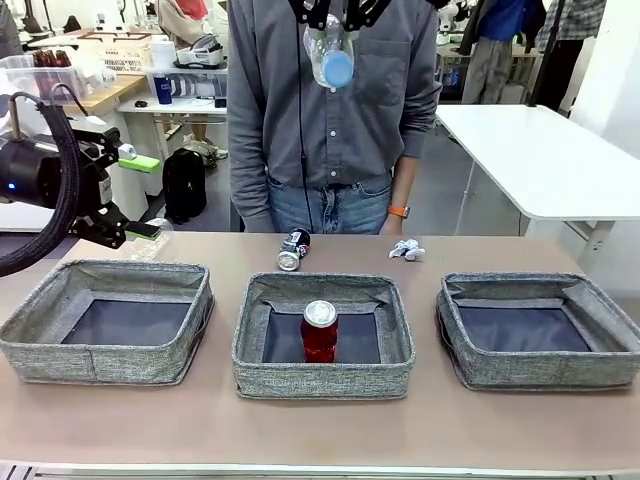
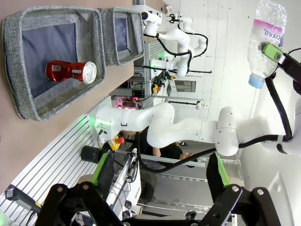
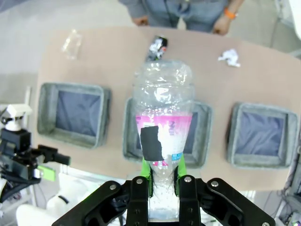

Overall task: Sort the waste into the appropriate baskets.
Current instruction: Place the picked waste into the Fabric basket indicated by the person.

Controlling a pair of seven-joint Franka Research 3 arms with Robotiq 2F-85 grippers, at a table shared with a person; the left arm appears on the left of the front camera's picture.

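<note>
Bottle (image 3: 163, 117) gripped in R hand (image 3: 163, 172), high above mid basket (image 3: 203, 141).

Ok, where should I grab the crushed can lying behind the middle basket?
Probably come straight down and close across the middle of the crushed can. It lies on its side on the table, long axis pointing roughly at the person, so its long sides are open.

Tan table (image 1: 300, 430) carrying left basket (image 1: 95, 360), middle basket (image 1: 322, 380), right basket (image 1: 545, 370) across mid-frame; above them crushed can (image 1: 293, 250) centre, paper wad (image 1: 406, 249) right, clear cup (image 3: 71, 43) upper left.
</note>
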